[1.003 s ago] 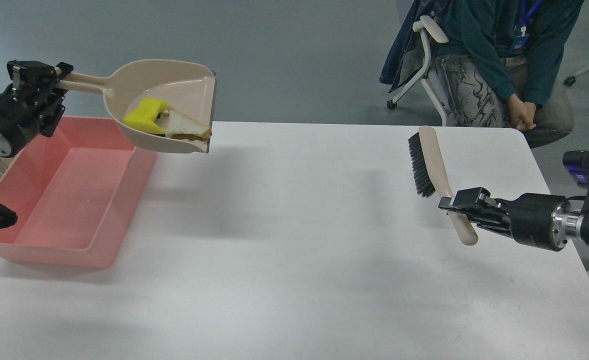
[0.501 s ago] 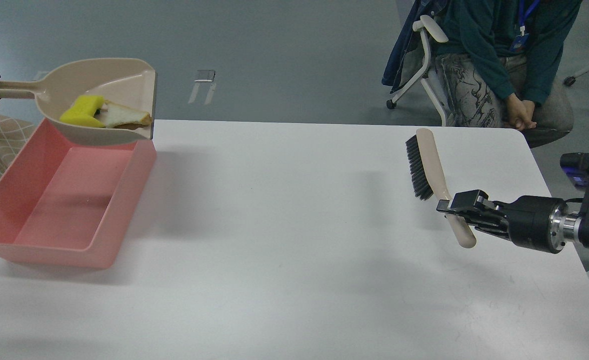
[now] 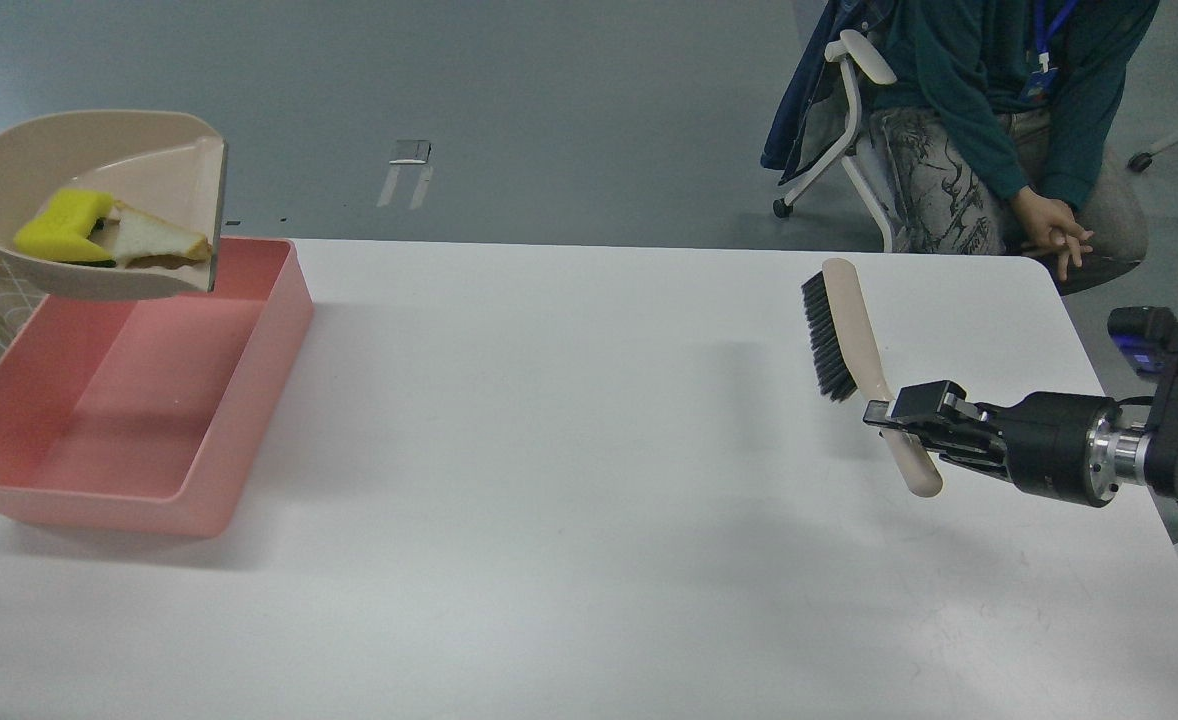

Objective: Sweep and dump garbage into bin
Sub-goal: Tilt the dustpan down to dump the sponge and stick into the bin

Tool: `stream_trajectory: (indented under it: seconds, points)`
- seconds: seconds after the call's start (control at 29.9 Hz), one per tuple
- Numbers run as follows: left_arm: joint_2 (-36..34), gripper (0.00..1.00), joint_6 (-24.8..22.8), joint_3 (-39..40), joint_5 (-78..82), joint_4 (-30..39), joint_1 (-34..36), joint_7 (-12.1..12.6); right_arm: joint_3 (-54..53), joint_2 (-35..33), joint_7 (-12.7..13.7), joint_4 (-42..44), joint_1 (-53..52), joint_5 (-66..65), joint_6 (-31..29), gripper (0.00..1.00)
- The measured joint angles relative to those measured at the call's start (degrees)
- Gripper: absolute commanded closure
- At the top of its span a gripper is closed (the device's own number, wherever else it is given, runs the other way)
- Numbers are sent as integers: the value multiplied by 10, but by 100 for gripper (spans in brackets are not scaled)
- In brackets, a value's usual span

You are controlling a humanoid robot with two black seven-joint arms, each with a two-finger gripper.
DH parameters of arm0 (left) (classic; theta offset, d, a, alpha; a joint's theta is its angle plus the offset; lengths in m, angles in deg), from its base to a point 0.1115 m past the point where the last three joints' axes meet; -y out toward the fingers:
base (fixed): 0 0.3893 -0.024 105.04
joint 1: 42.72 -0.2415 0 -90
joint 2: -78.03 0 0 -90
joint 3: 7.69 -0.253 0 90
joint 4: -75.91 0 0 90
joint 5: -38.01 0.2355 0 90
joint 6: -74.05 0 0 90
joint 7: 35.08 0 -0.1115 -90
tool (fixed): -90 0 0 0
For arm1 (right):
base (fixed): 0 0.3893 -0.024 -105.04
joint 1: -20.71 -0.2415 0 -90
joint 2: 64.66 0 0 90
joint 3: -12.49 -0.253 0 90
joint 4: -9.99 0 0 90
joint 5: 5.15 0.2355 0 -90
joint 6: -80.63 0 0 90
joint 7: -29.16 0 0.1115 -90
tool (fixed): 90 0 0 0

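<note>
A beige dustpan (image 3: 139,170) hangs in the air over the far left part of the pink bin (image 3: 249,400). In the pan lie a yellow sponge chunk (image 3: 59,225) and a triangular white bread slice (image 3: 154,242). The pan's handle runs off the left edge, so my left gripper is out of view. My right gripper (image 3: 899,418) at the right is shut on the beige handle of a black-bristled brush (image 3: 834,335), held above the table.
The white table (image 3: 569,480) carries the bin at its left edge. A seated person (image 3: 989,110) on an office chair (image 3: 854,120) is behind the table's far right corner.
The dustpan with the garbage has moved left, from beside the bin's far right corner to over the bin; my left gripper has gone out of view. The brush has shifted slightly left.
</note>
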Motion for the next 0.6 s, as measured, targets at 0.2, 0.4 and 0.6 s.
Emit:
stream_trajectory:
  seconds: [0.2,0.4,0.6]
  points:
    - [-1,100,5,1,58,-7,5,-5,-2,0,0,0,0,0,0,100]
    - [1,100,8,1,94,-40,6,-5,-4,0,0,-1,0,1,0,100]
    - [2,100,10,0,148,-61,7,-5,-4,0,0,-1,0,1,0,100]
